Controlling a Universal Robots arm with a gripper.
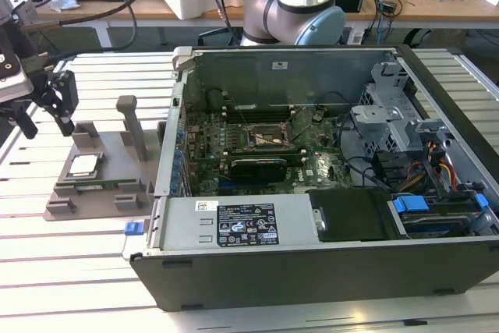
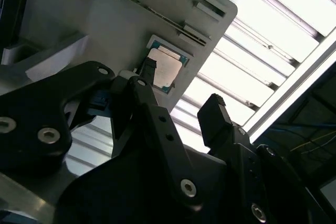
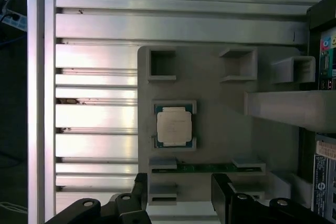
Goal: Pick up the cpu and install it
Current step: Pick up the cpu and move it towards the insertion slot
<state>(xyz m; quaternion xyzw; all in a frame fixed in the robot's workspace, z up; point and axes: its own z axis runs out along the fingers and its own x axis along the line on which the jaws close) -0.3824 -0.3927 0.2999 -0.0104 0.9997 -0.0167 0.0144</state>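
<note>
The tool [image 1: 43,113] is seen spread, its two black fingers [image 2: 148,71] held apart with nothing between them. It is held above the grey holder plate [image 1: 109,146] at the exterior view's left, clear of everything on it. In both wrist views the cpu [image 3: 174,125] [image 2: 165,69] is seen beyond the fingertips, lying flat, silvery top up, in a shallow square recess of that plate and untouched. Just beside the cpu, a long green memory stick [image 3: 205,167] is seated on edge in a slot of the same plate. The plate is set on the slatted metal desk [image 1: 78,255]. To the exterior view's right of the plate lies the opened computer case [image 1: 327,271], with the motherboard socket [image 1: 265,138] exposed inside it.
</note>
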